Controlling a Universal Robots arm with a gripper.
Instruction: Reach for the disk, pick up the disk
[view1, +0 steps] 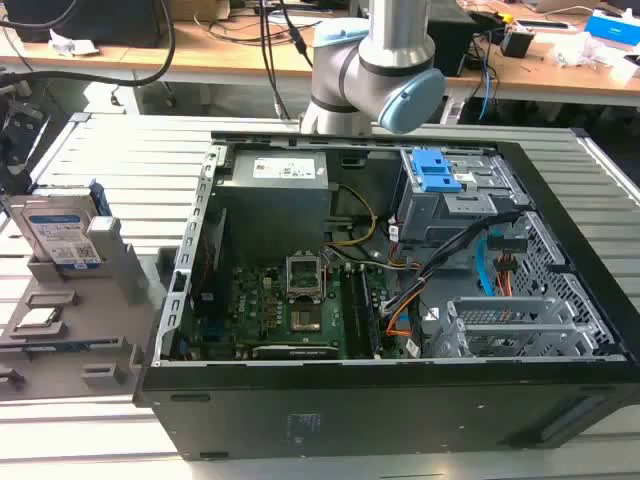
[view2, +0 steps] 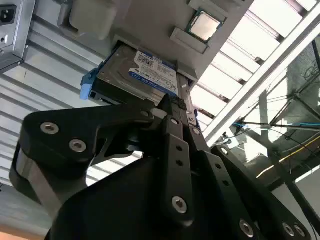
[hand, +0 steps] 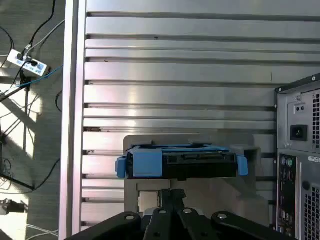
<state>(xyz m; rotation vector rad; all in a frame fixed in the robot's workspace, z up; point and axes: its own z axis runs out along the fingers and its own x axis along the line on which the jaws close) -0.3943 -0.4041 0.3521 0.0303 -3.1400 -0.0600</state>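
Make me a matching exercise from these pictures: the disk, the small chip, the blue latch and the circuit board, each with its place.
1 disk
2 chip
3 blue latch
4 circuit board

A flat in a pocket of the grey holder
B upright in the grey holder's slot
C on the floor of the open case
D on the drive cage inside the case

Pairs: 1-B, 2-A, 3-D, 4-C

Silver blue-framed disk (view1: 62, 232) (view2: 135, 75) (hand: 181, 162), white-and-blue label, upright in grey holder
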